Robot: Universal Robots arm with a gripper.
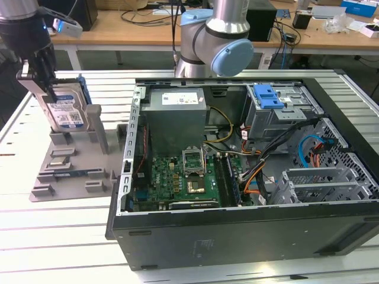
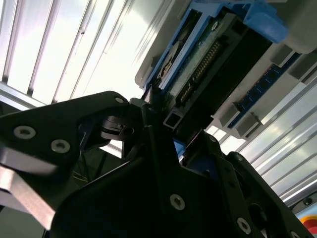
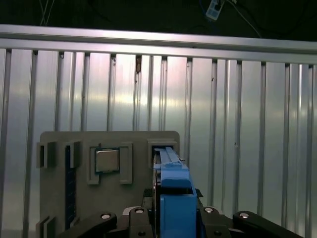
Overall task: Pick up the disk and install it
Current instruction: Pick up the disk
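Observation:
The disk [image 1: 64, 110], a silver drive with a white-and-blue label in a blue carrier, stands on edge in a slot of the grey fixture [image 1: 71, 168] at the exterior view's left. My gripper [image 1: 40, 80] comes down on it from above, with its black fingers on either side of its upper end. In the first wrist view the blue carrier of the disk [image 3: 173, 196] sits between the two fingers of the gripper [image 3: 171, 218]. The second wrist view shows the disk's connector edge [image 2: 205, 67] with a finger [image 2: 154, 136] pressed against it. The gripper is shut on the disk.
The open computer case [image 1: 237, 236] lies to the exterior view's right of the fixture, with a grey power-supply box [image 1: 176, 112], a green motherboard [image 1: 177, 177] and a drive bay with a blue clip [image 1: 269, 96]. The arm's base [image 1: 216, 35] stands behind it. A chip [image 3: 106, 160] rests in the fixture.

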